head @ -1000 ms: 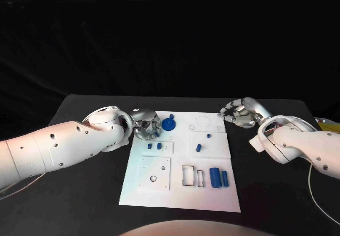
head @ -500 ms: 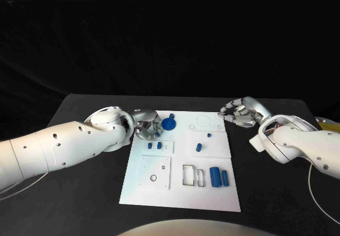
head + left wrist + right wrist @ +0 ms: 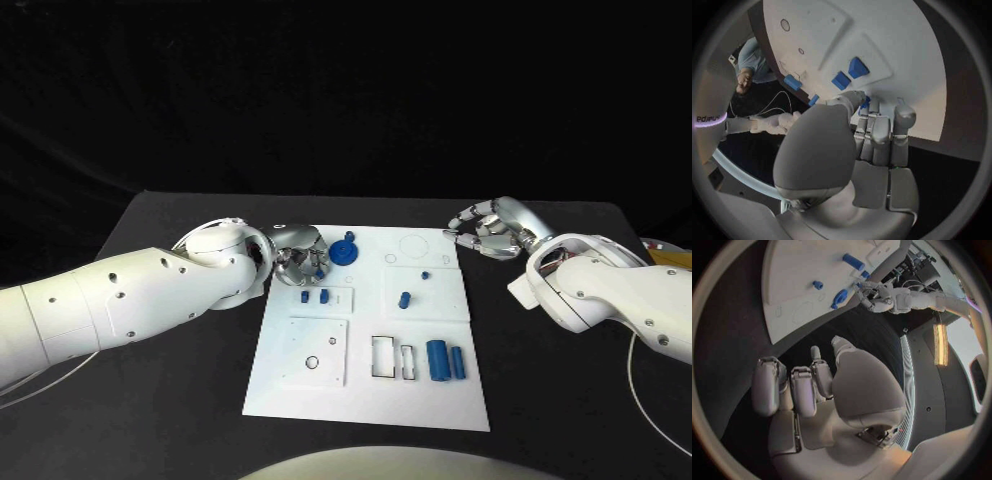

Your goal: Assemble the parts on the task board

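Head view shows most blue parts (image 3: 444,360) loose on the task board (image 3: 368,405), the left robot hand (image 3: 300,260) beside a round blue part (image 3: 345,251), the right robot hand (image 3: 486,230) curled empty, so assembly seems barely begun.

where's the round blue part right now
In the head view, the round blue part sits at the task board's far left, beside the left robot hand.

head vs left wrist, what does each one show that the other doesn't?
Head view alone: the round blue disc part by the left hand, the two blue cylinder parts at the white task board's near end, and the right hand curled off the board's far corner.

Left wrist view alone: a fingertip touching a small blue part.

Both: the two small blue block parts.
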